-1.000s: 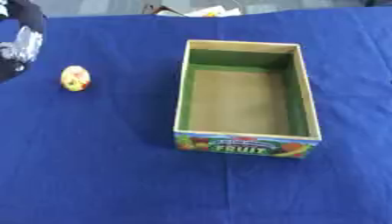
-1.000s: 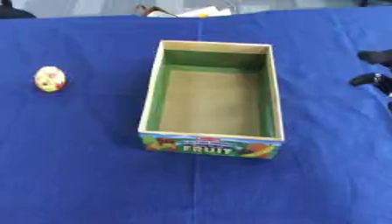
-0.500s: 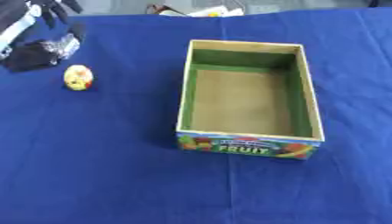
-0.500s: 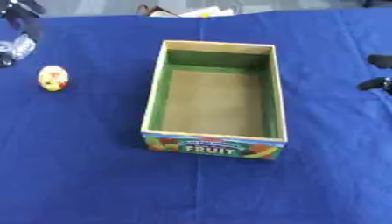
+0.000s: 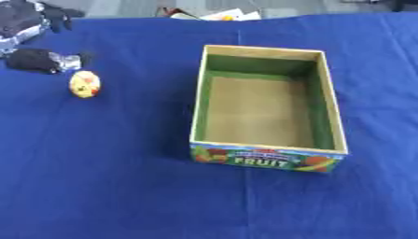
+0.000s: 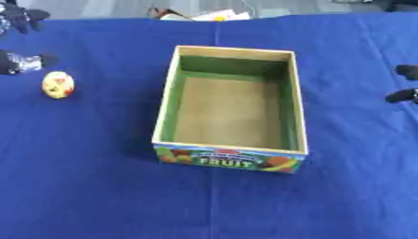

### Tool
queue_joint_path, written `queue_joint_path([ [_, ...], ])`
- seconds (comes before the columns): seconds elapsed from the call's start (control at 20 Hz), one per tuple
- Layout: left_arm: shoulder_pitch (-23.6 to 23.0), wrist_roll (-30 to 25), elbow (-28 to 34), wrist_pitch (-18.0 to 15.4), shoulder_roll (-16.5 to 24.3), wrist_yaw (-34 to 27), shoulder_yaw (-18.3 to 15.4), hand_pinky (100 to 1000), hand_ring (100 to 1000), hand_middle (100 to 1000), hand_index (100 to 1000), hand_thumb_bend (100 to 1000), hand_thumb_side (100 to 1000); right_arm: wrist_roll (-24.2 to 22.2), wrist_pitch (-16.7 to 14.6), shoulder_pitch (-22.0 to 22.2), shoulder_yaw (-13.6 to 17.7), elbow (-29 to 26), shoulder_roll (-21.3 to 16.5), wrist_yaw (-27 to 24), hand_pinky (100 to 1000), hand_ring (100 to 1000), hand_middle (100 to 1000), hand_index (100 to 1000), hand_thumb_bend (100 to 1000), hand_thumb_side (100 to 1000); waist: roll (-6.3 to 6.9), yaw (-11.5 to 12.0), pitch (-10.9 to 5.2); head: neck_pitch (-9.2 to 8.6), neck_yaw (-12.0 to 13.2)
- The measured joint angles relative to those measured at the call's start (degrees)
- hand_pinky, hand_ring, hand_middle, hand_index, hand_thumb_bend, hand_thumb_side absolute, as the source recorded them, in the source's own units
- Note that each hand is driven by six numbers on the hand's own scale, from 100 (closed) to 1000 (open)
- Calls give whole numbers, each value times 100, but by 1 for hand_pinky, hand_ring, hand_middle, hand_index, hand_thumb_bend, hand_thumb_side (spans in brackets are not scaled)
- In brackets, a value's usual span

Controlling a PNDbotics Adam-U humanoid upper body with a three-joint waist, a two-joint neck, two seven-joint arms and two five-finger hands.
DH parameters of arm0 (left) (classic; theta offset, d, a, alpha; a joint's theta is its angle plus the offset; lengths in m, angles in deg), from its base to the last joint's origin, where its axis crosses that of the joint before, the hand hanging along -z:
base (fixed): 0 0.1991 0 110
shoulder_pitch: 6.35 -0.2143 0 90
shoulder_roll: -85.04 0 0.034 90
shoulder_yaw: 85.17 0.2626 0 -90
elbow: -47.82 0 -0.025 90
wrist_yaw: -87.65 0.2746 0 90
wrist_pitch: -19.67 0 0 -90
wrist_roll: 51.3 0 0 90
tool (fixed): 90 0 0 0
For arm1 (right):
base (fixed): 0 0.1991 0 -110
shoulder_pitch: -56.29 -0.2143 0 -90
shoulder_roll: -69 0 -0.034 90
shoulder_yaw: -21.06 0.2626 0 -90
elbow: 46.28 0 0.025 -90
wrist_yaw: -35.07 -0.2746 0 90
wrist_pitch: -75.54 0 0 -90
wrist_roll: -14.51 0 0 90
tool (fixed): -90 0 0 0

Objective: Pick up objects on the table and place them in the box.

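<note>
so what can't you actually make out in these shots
- Left hand: cut off by the left edge in both views; its fingers are open.
- Right hand: only dark fingertips show at the right edge of the right eye view; absent from the left eye view.
- Yellow object: too blurred to identify; red marks only.
- Items beyond the cloth: cut off by the top edge.

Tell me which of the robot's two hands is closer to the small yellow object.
The left hand, at the table's far left just above the yellow egg-shaped object. The right hand shows only at the right edge, beyond the box.
</note>
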Motion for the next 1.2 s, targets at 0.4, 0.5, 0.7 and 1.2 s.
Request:
queue_joint_path([
  [0.4, 293, -679, -1008, -136, -9, 43, 89, 622, 827, 864, 1000, 404, 843, -23, 19, 3, -1, 0, -4, 0, 577, 799, 607, 895, 100, 1000, 11, -1, 0, -1, -28],
  [0.5, 348, -750, -1207, -114, -16, 53, 89, 608, 820, 860, 1000, 417, 850, -25, 21, 3, -1, 0, -4, 1, 578, 799, 607, 895, 100, 1000, 12, -1, 0, -1, -34],
  [0.7, 444, -774, -1544, -68, -95, 173, 92, 591, 808, 849, 1000, 445, 850, -30, 27, 4, -3, 0, -4, 27, 578, 800, 606, 895, 100, 1000, 14, -22, 3, -2, -39],
  [1.2, 704, -490, -2343, 60, -373, 694, 117, 572, 784, 820, 1000, 512, 891, -77, 25, -7, -35, 0, 3, 95, 580, 802, 606, 895, 100, 1000, 6, -80, 88, -54, 12],
])
